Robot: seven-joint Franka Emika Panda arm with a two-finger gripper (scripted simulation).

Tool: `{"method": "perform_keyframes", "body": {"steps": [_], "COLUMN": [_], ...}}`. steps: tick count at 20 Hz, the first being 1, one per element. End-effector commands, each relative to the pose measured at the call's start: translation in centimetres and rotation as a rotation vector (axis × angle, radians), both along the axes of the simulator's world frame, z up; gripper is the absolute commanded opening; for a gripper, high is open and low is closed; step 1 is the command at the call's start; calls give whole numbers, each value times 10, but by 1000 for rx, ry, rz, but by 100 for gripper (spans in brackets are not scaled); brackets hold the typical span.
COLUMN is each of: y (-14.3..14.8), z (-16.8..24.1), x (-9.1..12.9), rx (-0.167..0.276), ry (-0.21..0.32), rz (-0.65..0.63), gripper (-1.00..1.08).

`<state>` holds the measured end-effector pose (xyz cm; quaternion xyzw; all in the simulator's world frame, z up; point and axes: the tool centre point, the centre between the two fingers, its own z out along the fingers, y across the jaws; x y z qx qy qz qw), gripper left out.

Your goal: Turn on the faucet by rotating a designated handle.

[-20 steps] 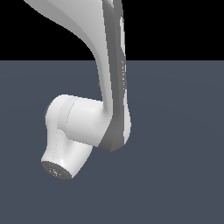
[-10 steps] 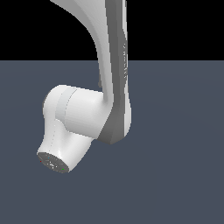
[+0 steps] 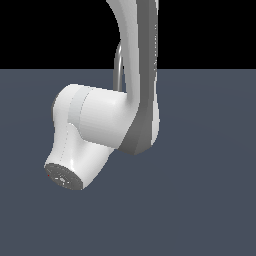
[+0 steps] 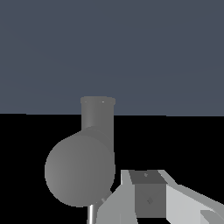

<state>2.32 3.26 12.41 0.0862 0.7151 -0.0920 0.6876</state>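
Observation:
In the wrist view the dull-grey faucet (image 4: 80,170) fills the middle, its rounded body close to the camera and a tube end (image 4: 98,113) behind it. A thin pale rod, part of the spout (image 4: 90,214), pokes out from under that body. My gripper (image 4: 148,194) sits right beside the faucet, and its white-and-grey finger (image 4: 148,200) nearly touches the round body. I cannot make out the gap between the fingers. In the exterior view only a sliver of the faucet's curved spout (image 3: 118,65) shows behind the arm; the gripper and the handle are hidden there.
My large white-and-grey arm (image 3: 100,125) blocks the centre of the exterior view. Its round joint cap (image 3: 62,176) points down toward the exterior view's left. A flat dark blue-grey floor (image 3: 210,200) lies all around.
The arm's lower joint has risen slightly and the upright link has shifted toward the exterior view's right. A sliver of the spout now shows behind it.

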Motion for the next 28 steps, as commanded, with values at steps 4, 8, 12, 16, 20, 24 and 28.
{"method": "perform_keyframes", "body": {"steps": [4, 8, 12, 16, 20, 24, 28], "y": [-13, -25, -37, -24, -47, -71, -35], "z": [13, 26, 39, 27, 25, 22, 25], "x": [-3, -6, -9, -11, -14, -18, -14], "rx": [0, 0, 0, 6, 3, 1, 12], "ry": [-12, -24, -35, -16, -25, -35, -49], "rz": [-2, -1, 0, 34, 20, 6, 74], "gripper": [-100, -100, -100, -100, -100, -100, -100]}}
